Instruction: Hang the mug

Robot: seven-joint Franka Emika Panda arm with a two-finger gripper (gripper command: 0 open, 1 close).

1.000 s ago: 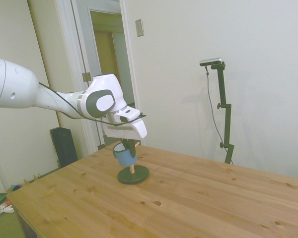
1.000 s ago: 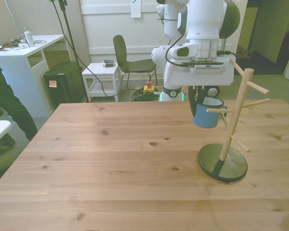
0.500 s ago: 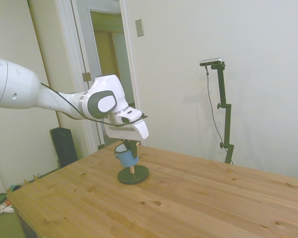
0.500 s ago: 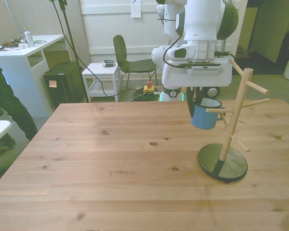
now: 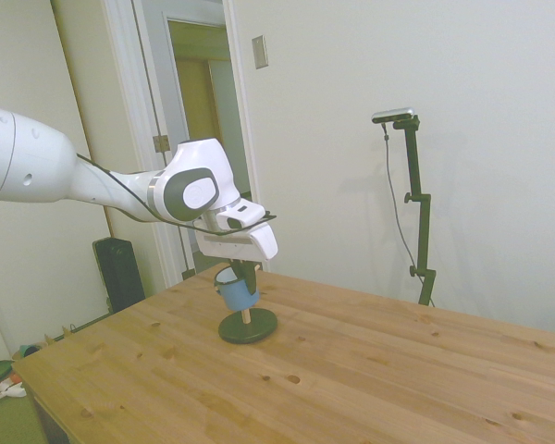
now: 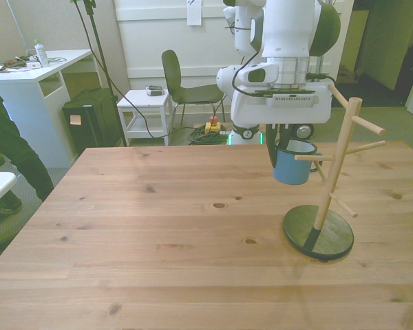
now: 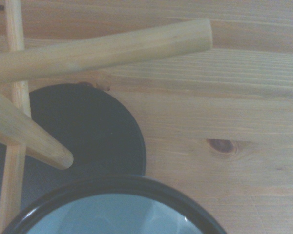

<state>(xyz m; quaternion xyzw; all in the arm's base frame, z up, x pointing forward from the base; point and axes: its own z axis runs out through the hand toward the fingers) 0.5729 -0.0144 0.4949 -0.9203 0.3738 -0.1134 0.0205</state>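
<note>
The light-blue mug (image 6: pixel 293 167) with a white inside and dark rim hangs above the table, upright. My gripper (image 6: pixel 278 151) is shut on its rim on the side facing the front view's left. Beside it stands the wooden mug tree (image 6: pixel 337 165) on a round black base (image 6: pixel 318 234). One low peg (image 6: pixel 307 158) reaches across the mug's front near the rim. I cannot tell whether peg and mug touch. From the side, the mug (image 5: pixel 235 294) and gripper (image 5: pixel 243 274) cover the tree above its base (image 5: pixel 248 326). Up close, the mug's rim (image 7: pixel 112 187) lies near two pegs (image 7: pixel 97 48).
The wooden table (image 6: pixel 158 227) stretches toward the front view's left. A person (image 6: pixel 3 141) stands by a white desk (image 6: pixel 34 75) off that side. Behind the table are a chair (image 6: pixel 182 86) and a small white stand (image 6: pixel 146 103).
Over the last second the gripper and mug drifted slightly toward the front view's left. In the last half second they have barely moved.
</note>
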